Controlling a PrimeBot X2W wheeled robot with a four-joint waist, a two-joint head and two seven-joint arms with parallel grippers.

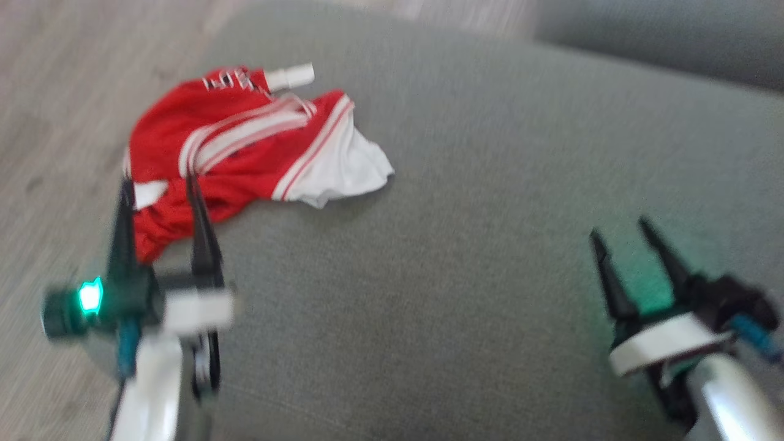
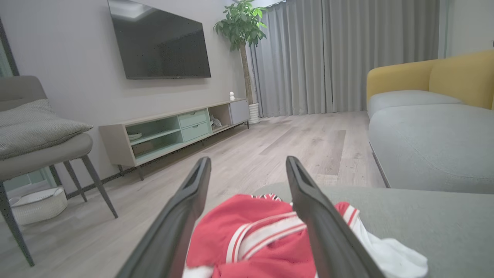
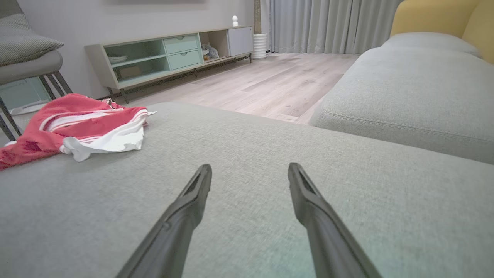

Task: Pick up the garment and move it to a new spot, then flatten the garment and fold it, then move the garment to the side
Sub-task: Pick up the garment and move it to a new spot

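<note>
The garment (image 1: pixel 239 147) lies crumpled near the far left corner of the grey cushion (image 1: pixel 490 184), red with white-and-red striped trim and a white panel at its right. My left gripper (image 1: pixel 160 182) is open, its two dark fingers reaching over the garment's near left edge, holding nothing. In the left wrist view the garment (image 2: pixel 251 239) shows between and beyond the spread fingers of the left gripper (image 2: pixel 247 162). My right gripper (image 1: pixel 618 228) is open above bare cushion at the lower right, far from the garment (image 3: pixel 77 127). The right wrist view shows the right gripper (image 3: pixel 250 170) spread and empty.
Wood floor (image 1: pixel 55 92) runs along the cushion's left edge. Another grey cushion (image 3: pixel 405 88) with a yellow backrest (image 2: pixel 432 77) sits to the right across a gap. A chair (image 2: pixel 34 143), a low TV cabinet (image 2: pixel 173 127) and a plant (image 2: pixel 241 31) stand beyond.
</note>
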